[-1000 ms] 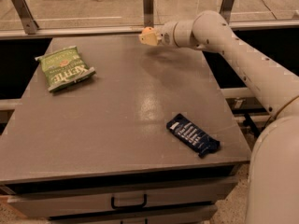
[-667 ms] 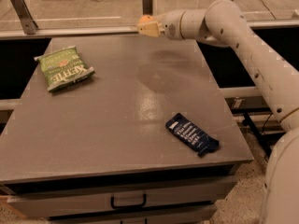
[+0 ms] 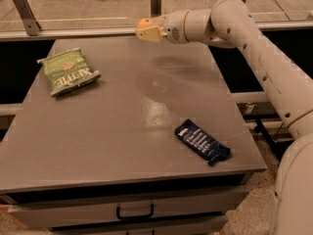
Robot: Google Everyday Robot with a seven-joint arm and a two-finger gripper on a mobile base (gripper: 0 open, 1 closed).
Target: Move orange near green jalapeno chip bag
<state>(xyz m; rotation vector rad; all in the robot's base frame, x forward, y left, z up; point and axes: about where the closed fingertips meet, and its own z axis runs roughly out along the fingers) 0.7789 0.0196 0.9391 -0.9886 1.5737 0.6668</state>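
The green jalapeno chip bag (image 3: 69, 71) lies flat at the far left of the grey table (image 3: 112, 131), white "KETTLE" lettering up. My gripper (image 3: 145, 29) hangs in the air above the table's far edge, right of the bag, shut on the orange (image 3: 143, 22), which shows as a small round orange shape between the pale fingers. The white arm reaches in from the right.
A dark blue wrapped bar (image 3: 202, 142) lies near the table's front right. A metal rail with posts (image 3: 156, 2) runs behind the far edge. A drawer with a handle (image 3: 135, 212) sits under the front edge.
The gripper with the orange has moved left and slightly up along the far edge, toward the chip bag. The bag and the blue bar have not moved.
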